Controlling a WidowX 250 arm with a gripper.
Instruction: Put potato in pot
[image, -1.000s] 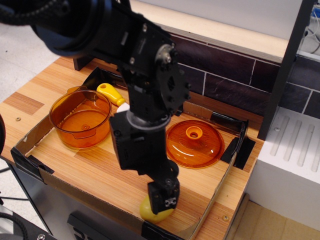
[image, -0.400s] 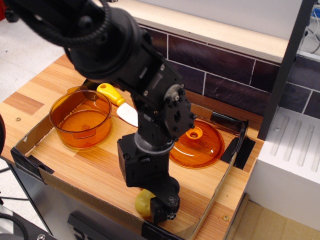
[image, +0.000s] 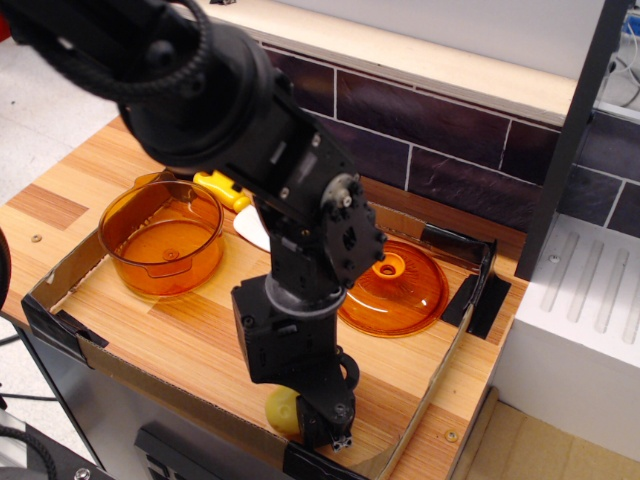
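Note:
The pale yellow potato (image: 279, 409) lies on the wooden floor of the cardboard tray near its front edge, partly hidden behind my gripper. My gripper (image: 330, 428) is lowered right beside the potato, touching its right side. The fingertips are in view low beside it, but I cannot tell whether they are closed on it. The translucent orange pot (image: 160, 236) stands empty at the left of the tray, well away from the gripper.
The domed orange lid (image: 397, 290) with a knob lies to the right of the arm. A yellow-handled white toy knife (image: 228, 191) lies behind the pot. The low cardboard tray wall (image: 60, 322) rings the work area. A dark tiled wall is behind and a white appliance (image: 580, 330) stands at the right.
The gripper has dropped lower toward the front edge and the wrist has turned. The potato now shows further left of the fingers than before.

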